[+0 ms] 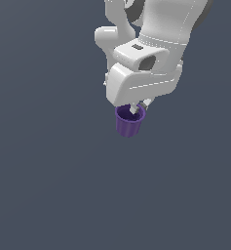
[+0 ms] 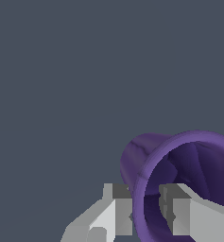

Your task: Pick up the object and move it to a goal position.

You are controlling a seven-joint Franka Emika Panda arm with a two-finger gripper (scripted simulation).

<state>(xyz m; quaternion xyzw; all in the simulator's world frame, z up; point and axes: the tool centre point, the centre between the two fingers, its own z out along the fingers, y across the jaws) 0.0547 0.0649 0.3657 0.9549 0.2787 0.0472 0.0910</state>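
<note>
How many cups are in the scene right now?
1. The purple cup hangs directly under the gripper; in the wrist view its rim wall sits between the jaws, one inside and one outside. No other cup shows.

cup [image 1: 128, 125] | dark purple, tapered, ribbed | upright, rim up | wall pinched by tool [image 1: 135, 110]

Even, diffuse simulator lighting; flat grey background without cast shadows or glare. The arm [image 1: 151, 44] shows soft shading on its undersides. The cup [image 2: 179, 184] interior darkens inward. Both views are sharp, coarsely rendered, undistorted.
</note>
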